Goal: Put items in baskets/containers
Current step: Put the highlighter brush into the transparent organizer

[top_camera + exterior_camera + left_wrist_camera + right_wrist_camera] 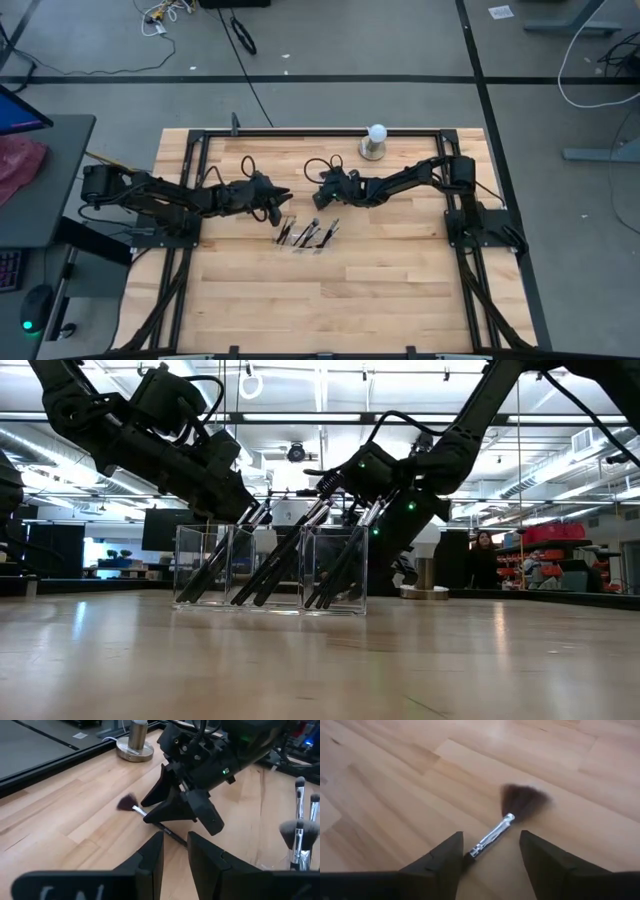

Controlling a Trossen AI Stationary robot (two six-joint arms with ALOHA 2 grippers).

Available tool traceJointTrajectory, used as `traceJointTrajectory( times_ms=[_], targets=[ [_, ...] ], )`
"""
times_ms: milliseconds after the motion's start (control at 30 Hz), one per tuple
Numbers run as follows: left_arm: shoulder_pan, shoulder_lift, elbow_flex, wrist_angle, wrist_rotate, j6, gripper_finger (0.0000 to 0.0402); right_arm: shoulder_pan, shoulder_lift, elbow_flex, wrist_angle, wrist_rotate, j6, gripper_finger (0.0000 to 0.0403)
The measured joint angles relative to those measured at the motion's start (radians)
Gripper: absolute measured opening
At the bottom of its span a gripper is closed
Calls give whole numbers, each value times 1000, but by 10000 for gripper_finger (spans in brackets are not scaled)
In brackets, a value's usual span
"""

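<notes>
While the right arm's fingers stand spread, brushes (275, 565) lean inside the clear tray (270, 570).

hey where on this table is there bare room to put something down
The whole near half of the table, in front of the clear tray of brushes, is bare wood. It is crowded at the middle: both hands, left and right, meet over a loose brush, with the white ball behind.

Light: bright, even, from ceiling strips (330, 417)
Shadows: soft
Glare: sheen on counter (320, 660)
Blur: brush (512, 812) bristles soft
</notes>
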Motion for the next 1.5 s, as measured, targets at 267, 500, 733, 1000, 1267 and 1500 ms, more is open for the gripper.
traceJointTrajectory(
  times_ms=[267,500,733,1000,1267,1500],
  targets=[
    [-31,0,0,0,0,0,87,15,-33,-3,-68,-9,-49,170],
    [-85,0,0,-1,0,7,87,47,-56,-7,-130,-11,-108,164],
    [-125,0,0,-1,0,7,87,28,-59,-37,-78,-66,-204,157],
    [-140,0,0,0,-1,7,87,11,-62,-132,70,-99,-297,100],
    [-140,0,0,1,-1,7,87,10,-67,-250,268,-100,-330,14],
    [-140,0,1,37,-1,8,87,27,-67,-257,284,-67,-346,13]
  ],
)
